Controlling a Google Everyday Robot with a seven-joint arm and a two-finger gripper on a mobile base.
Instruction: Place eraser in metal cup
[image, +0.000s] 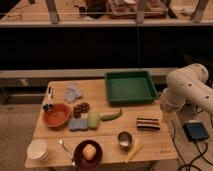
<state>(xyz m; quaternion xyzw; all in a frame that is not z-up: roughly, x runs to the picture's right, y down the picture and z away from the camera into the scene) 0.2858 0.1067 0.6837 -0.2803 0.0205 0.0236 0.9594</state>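
The eraser (148, 123), a flat block with red, white and dark stripes, lies on the right part of the wooden table (55, 90). The metal cup (124, 139), small and shiny, stands upright near the front edge, to the left of the eraser and nearer than it. My white arm (186, 87) hangs beside the table's right edge. My gripper (169, 105) is at the arm's lower end, above and to the right of the eraser, apart from it and holding nothing that shows.
A green tray (131, 86) sits at the back right. A green pepper (111, 116), a blue-grey sponge (78, 124), an orange bowl (56, 115), a white bowl (37, 149) and a dark red bowl (88, 152) fill the left and front. A yellow item (133, 150) lies by the cup.
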